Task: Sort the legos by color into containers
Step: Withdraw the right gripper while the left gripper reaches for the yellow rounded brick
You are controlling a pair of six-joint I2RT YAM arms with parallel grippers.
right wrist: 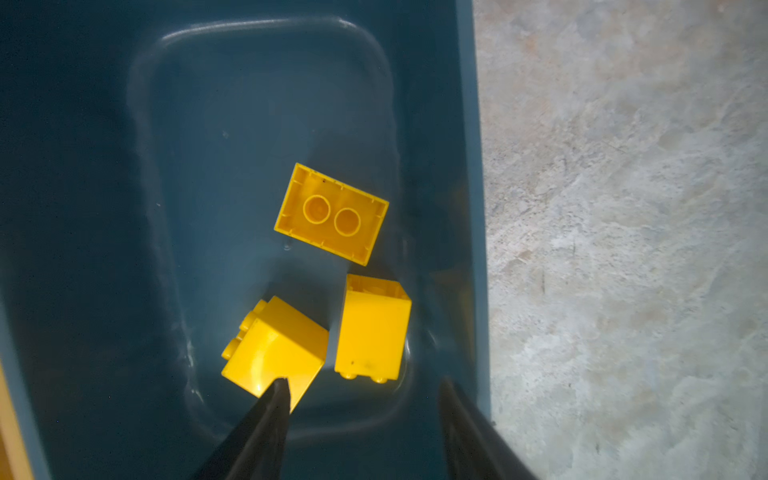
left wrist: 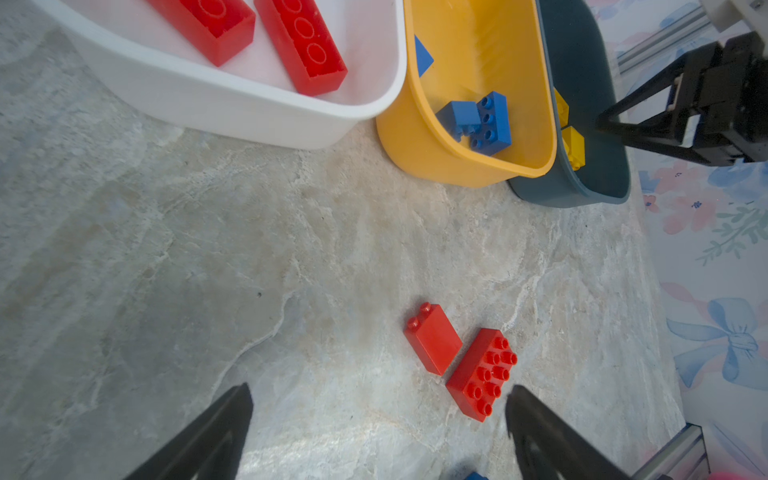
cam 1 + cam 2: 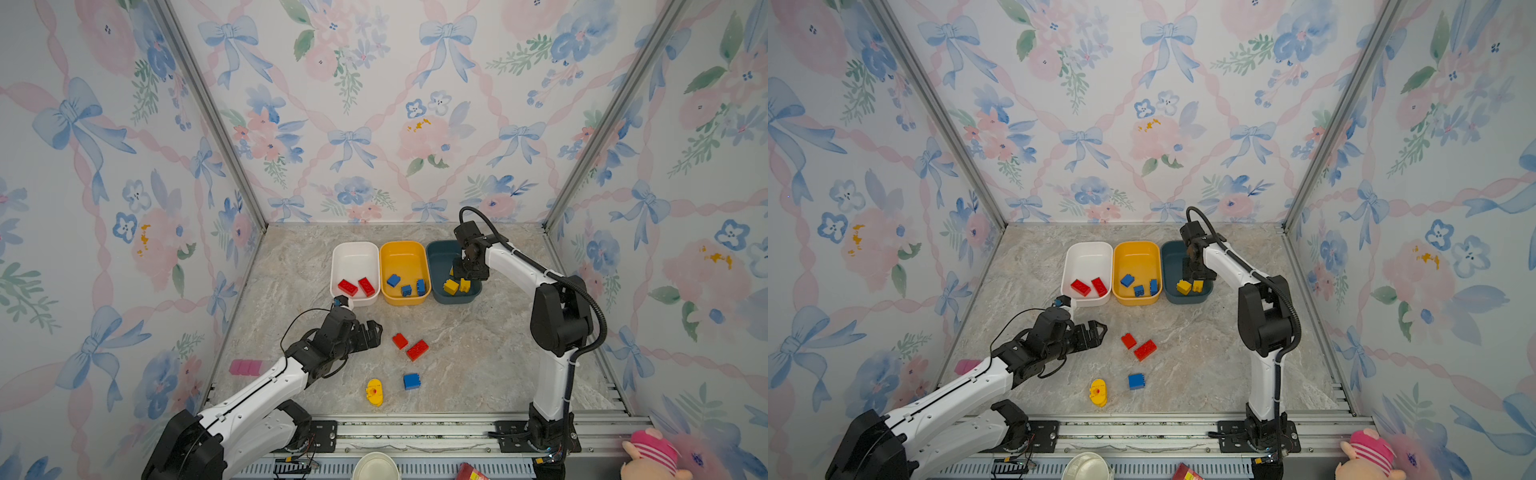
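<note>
A marbled, stone-look surface [image 3: 478, 353] is seen in both top views. Three smooth, rounded-rectangular plastic tubs are lined up side by side just below the frame's centre. In the white tub [image 3: 353, 257], at the left of the row, two glossy red studded bricks [image 3: 348, 287] are contained. In the yellow-orange tub [image 3: 403, 253], in the middle, three blue bricks [image 3: 393, 280] are gathered. In the dark teal tub [image 3: 440, 257], at the right, three yellow bricks [image 1: 332, 214] are seen, one turned hollow side up.

Below the tubs, near the frame's centre, a small red brick [image 3: 400, 340] and a longer red eight-stud brick [image 3: 417, 350] are laid just beside each other on the surface. Lower down, a blue brick [image 3: 411, 381] and a rounded yellow piece with a red dot [image 3: 374, 391] are found.

The left claw [image 2: 378, 395] is spread wide and empty, just left of the loose red pair. The right claw [image 1: 364, 382] is held over the dark teal tub with its jaws parted and nothing gripped, and the yellow bricks lie beneath it.
</note>
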